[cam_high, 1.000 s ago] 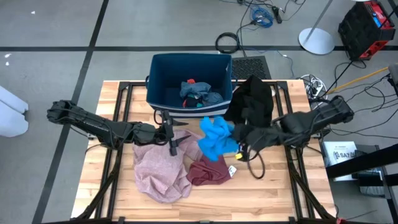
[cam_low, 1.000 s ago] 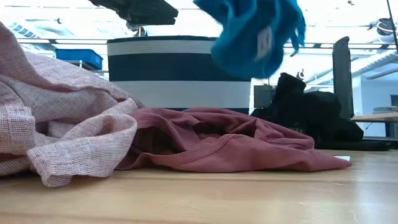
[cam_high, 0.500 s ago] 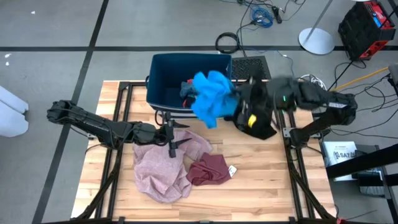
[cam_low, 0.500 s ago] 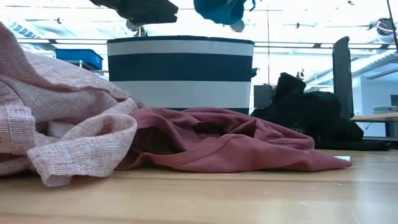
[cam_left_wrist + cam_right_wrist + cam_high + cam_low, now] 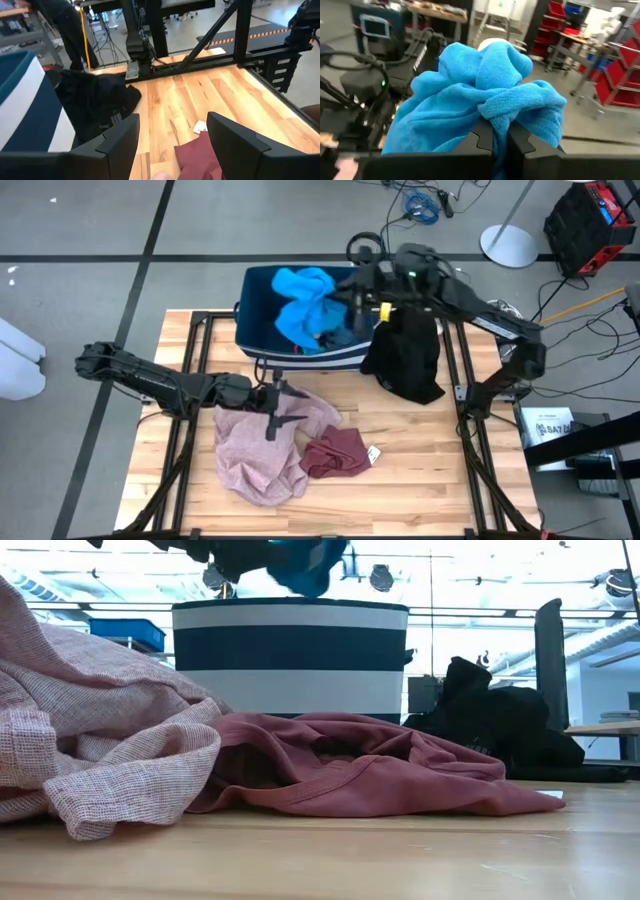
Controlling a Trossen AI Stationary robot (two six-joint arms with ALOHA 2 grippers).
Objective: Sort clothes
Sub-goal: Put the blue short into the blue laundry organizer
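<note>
- High view: the right gripper (image 5: 350, 298) sits at upper centre of the frame, clenched on the blue garment (image 5: 302, 305), which hangs over the open bin (image 5: 258, 345).
- A second ago that garment was at mid-frame over the table, beside the maroon piece; half a second ago it was at the bin's right edge. Now it is over the bin's mouth, so I judge this item is ready to be let go.
- Other small clothes already lie inside the bin, partly hidden under the blue cloth.
- The left gripper (image 5: 272, 402) waits left of centre with its fingers partly open and empty, just above the pink garment (image 5: 262, 455).
- The maroon garment (image 5: 336, 452) lies touching the pink one's right side, lower centre.
- The black garment (image 5: 408, 352) is heaped against the bin's right wall.
- Bare wood stays open at lower right and along the bottom edge, giving room to move.
</note>
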